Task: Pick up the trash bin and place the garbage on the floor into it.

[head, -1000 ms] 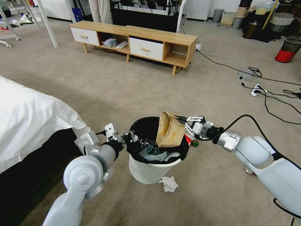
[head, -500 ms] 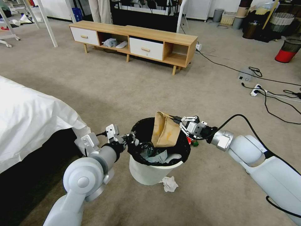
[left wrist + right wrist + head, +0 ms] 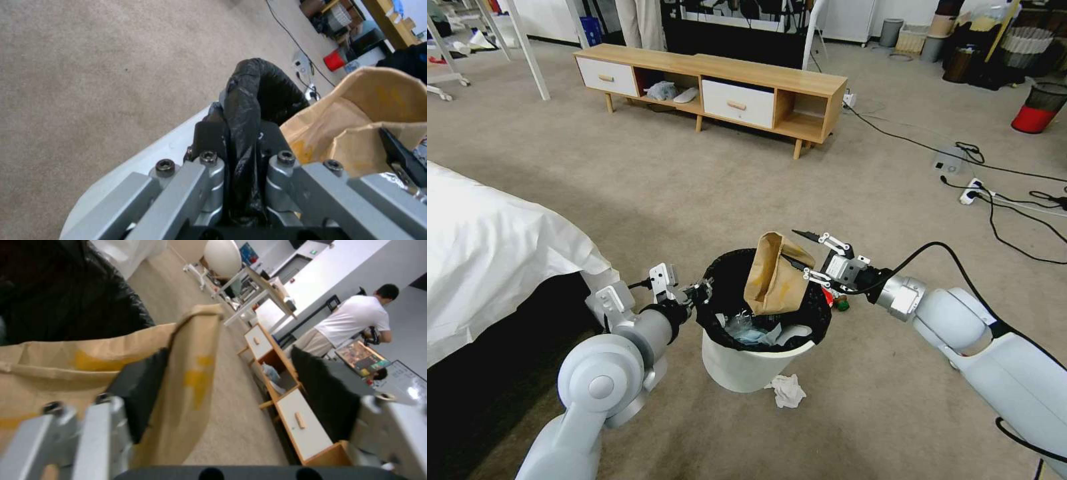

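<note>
My left gripper (image 3: 699, 293) stays clamped on the trash bin (image 3: 747, 363) rim to steady it, while my right gripper (image 3: 804, 254), fingers apart, seemingly frees the brown paper bag (image 3: 774, 277) above its mouth.

Both arms pale grey-white, round smooth joints, shiny silver wrist rings. Left claw (image 3: 702, 291), right claw (image 3: 802, 252): silver metal bars, small black screws, black fingertips. Black cable loops over right arm.

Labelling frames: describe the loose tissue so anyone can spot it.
Start at the trash bin held between the two arms, near the white bed. On the carpet at its base lies the white tissue, crumpled; it is paler than the red litter behind the bin.
</note>
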Tool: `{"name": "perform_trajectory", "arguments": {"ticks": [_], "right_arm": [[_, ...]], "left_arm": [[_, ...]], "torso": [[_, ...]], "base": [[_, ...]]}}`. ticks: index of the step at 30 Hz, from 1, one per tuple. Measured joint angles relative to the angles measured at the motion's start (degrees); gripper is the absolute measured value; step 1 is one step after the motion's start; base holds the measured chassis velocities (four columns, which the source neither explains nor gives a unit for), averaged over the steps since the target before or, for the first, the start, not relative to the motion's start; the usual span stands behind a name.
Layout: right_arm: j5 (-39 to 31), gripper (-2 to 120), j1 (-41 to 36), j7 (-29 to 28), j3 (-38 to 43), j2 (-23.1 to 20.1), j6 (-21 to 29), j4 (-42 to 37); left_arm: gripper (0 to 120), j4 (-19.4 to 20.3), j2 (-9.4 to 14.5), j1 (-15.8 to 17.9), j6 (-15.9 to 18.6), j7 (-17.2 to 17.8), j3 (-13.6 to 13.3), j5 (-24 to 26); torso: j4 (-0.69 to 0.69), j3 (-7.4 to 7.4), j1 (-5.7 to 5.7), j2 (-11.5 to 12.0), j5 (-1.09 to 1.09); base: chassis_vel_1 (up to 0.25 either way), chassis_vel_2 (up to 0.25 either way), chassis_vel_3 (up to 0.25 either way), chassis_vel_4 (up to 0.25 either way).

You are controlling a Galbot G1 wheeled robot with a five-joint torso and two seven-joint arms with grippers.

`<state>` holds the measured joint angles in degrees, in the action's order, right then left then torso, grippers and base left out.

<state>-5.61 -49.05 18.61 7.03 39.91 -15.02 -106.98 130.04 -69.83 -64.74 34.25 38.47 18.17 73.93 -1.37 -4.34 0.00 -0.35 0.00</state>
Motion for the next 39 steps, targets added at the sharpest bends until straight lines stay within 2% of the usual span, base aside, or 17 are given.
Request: {"name": "perform_trajectory", "arguments": {"ticks": [4, 5, 6, 9, 21, 32, 39], "right_arm": [[-0.08, 84, -0.19, -0.35, 0.06, -0.13, 0.01, -0.08], [-0.11, 92, -0.27, -0.6, 0.1, -0.2, 0.01, -0.14], [-0.15, 95, -0.29, -0.69, 0.11, -0.22, 0.01, -0.17], [-0.3, 99, -0.26, -0.95, 0.12, -0.29, 0.01, -0.35], [-0.81, 100, -1.55, -1.58, 2.28, -1.33, 0.01, -1.47], [-1.59, 100, -5.66, -2.12, 6.73, -3.98, 0.05, -2.98], [-1.94, 100, -7.26, -2.23, 8.63, -5.32, 0.05, -3.64]], "left_arm": [[7, -0.21, 0.0, 0.08, -0.12, 0.0, 0.04, -0.09], [7, -0.35, 0.01, 0.13, -0.23, 0.0, 0.16, -0.17], [7, -0.45, 0.02, 0.17, -0.33, 0.02, 0.22, -0.24], [7, -1.06, -0.08, 0.33, -0.75, 0.06, 0.42, -0.69], [7, -2.67, -0.42, 1.15, -1.39, 0.23, 1.44, -1.24], [7, -6.15, -2.12, 2.76, -2.94, 0.81, 1.58, -1.85], [7, -6.0, -2.64, 2.91, -3.73, 1.29, 2.18, -1.69]], "torso": [[0.0, 0.0, 0.0, 0.0, 0.0], [0.0, 0.0, 0.0, 0.0, 0.0], [0.0, 0.0, 0.0, 0.0, 0.01], [0.0, 0.0, 0.0, 0.0, 0.0], [0.0, 0.0, 0.0, 0.0, 0.0], [0.0, 0.0, 0.0, 0.0, 0.01], [0.0, 0.0, 0.0, 0.0, 0.01]], "base": [[0.0, 0.0, 0.0, 0.0], [0.0, 0.0, 0.0, 0.0], [0.0, 0.0, 0.0, 0.0], [0.0, 0.0, 0.0, 0.0], [0.0, 0.0, 0.0, 0.0], [0.0, 0.0, 0.0, 0.0], [0.0, 0.0, 0.0, 0.0]]}}
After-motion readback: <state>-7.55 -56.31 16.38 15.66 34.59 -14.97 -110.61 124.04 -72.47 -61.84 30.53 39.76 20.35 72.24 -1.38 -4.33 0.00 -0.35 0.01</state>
